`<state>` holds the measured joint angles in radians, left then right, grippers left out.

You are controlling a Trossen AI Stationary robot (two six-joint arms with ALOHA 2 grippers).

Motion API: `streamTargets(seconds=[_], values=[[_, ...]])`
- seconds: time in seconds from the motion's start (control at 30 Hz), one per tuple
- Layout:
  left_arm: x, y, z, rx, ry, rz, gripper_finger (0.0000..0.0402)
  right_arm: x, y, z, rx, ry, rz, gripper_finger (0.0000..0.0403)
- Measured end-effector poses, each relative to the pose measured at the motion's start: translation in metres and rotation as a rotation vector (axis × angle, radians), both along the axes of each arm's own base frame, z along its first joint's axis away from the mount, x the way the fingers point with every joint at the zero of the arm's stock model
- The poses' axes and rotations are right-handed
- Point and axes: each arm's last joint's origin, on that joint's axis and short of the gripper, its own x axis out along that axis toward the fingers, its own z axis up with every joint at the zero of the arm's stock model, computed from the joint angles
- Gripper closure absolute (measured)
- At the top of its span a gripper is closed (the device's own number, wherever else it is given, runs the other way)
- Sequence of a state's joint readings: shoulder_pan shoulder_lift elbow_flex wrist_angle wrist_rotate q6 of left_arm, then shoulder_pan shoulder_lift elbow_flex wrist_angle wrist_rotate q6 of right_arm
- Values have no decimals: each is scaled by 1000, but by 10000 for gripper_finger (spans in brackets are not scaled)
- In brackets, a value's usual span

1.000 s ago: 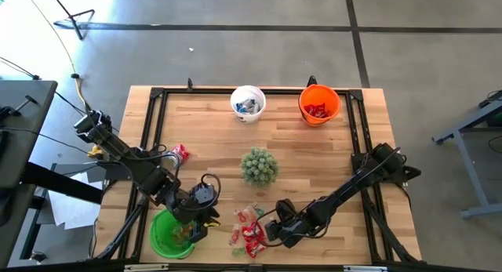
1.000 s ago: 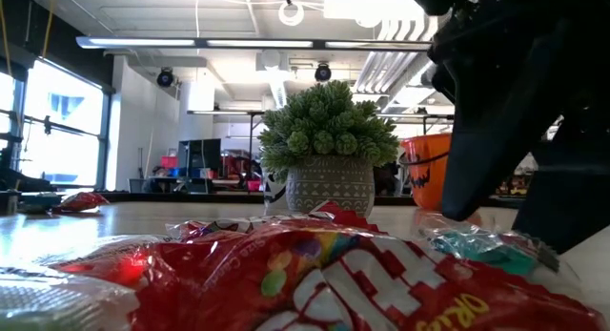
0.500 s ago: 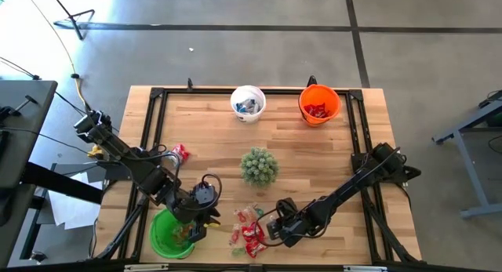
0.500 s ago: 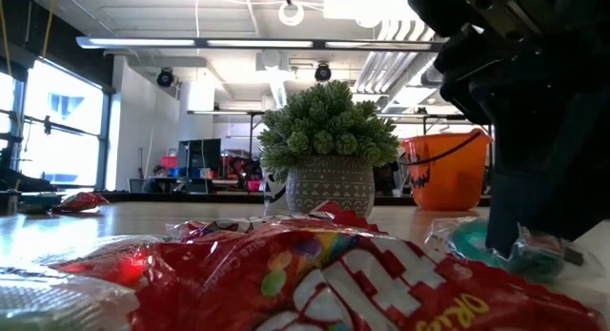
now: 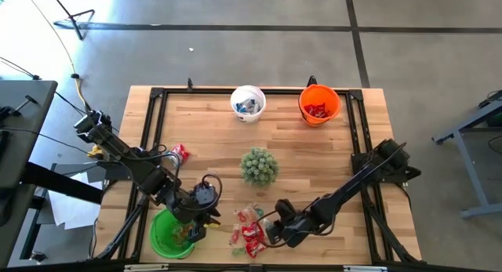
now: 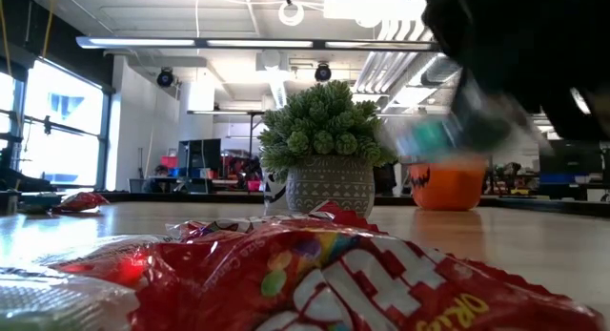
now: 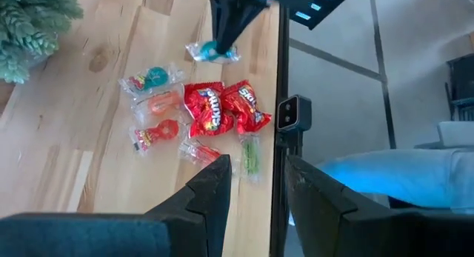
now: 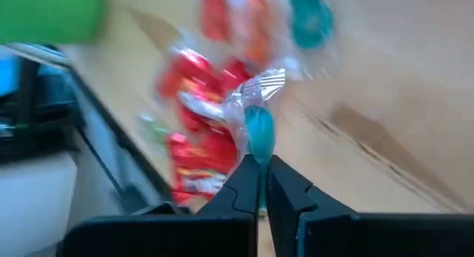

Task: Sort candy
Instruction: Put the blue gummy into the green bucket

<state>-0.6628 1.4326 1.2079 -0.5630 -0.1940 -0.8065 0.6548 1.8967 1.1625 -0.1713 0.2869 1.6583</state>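
Note:
The candy lies in a loose pile [image 5: 247, 229] near the table's front edge: shiny red packets [image 7: 222, 112], ring-shaped sweets in clear wrappers [image 7: 152, 79] and a green piece [image 7: 250, 153]. My right gripper [image 8: 263, 168] hangs just right of the pile, shut on a teal sweet in a clear wrapper [image 8: 259, 131]. The low view shows that sweet [image 6: 429, 135] in the air. My left gripper [image 7: 255, 187] stands part open just right of the green bucket [image 5: 169, 234], with nothing between its fingers. My right gripper pinches the teal sweet's wrapper at its near end [image 8: 258, 155] between its two fingertips. The fingers slant down from the table's right side. The sweet sticks out past the fingertips, lifted clear of the table [image 7: 211, 51].
A small potted plant [image 5: 259, 166] stands mid-table. A white bucket [image 5: 248, 103] and an orange bucket [image 5: 319, 104] stand at the far edge, each with sweets inside. One red packet [image 5: 180, 153] lies alone at the left. A black frame [image 5: 153, 96] rims the table.
My right gripper, open around the teal sweet on the table a second ago, has shut on it. It has then risen, so the sweet is now lifted clear of the table. The rest of the pile has stayed put.

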Motion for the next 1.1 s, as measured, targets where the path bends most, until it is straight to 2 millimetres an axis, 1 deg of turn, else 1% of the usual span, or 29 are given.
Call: streamTargets(seconds=[0.13, 0.23, 0.33, 0.5, 0.6, 0.8, 0.93, 1.1], values=[[2, 1, 2, 52, -49, -7, 285, -1, -9, 33, -88, -149, -25, 400], [7, 3, 6, 123, -144, 29, 285, -4, -18, 58, -183, -260, -79, 401], [16, 7, 14, 167, -261, 78, 285, -6, -27, 79, -271, -350, -124, 402], [33, 18, 29, 164, -436, 117, 285, -6, -40, 110, -390, -485, -165, 402], [41, 28, 35, 172, -489, 153, 285, -6, -45, 126, -445, -559, -149, 402], [51, 46, 36, 216, -503, 230, 285, -7, -52, 149, -559, -655, -120, 402], [55, 55, 37, 223, -503, 263, 285, -7, -56, 153, -618, -657, -109, 402], [60, 65, 38, 224, -511, 298, 285, -4, -61, 154, -638, -653, -114, 402]])
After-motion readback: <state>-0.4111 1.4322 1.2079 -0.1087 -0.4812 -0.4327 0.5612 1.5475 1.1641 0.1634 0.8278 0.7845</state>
